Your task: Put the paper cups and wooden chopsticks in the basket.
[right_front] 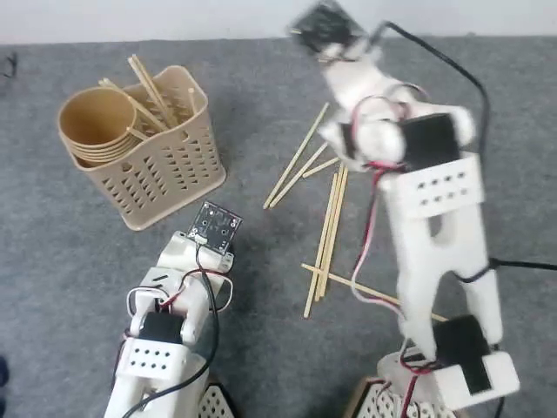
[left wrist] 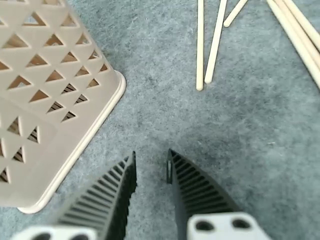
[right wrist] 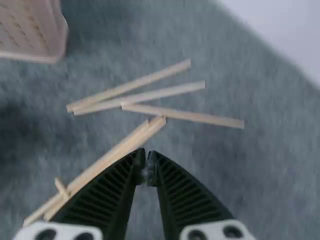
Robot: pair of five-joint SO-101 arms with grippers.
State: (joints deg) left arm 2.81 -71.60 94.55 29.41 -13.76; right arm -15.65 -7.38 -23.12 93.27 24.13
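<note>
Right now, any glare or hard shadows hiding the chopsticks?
High view: even light, no glare, pale wooden chopsticks plain on grey carpet. Left wrist view: soft shadow ahead of the left hand. Right wrist view: dim patch near the beige plastic basket, sticks unhidden.

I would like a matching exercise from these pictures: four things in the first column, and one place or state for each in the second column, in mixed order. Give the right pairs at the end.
Things
1. paper cups
2. loose chopsticks
3. left gripper
4. right gripper

Place or state
a. shut, over the loose sticks
b. stacked inside the basket
c. lying flat on the grey carpet
d. open, beside the basket's corner

Pairs: 1-b, 2-c, 3-d, 4-a
</note>
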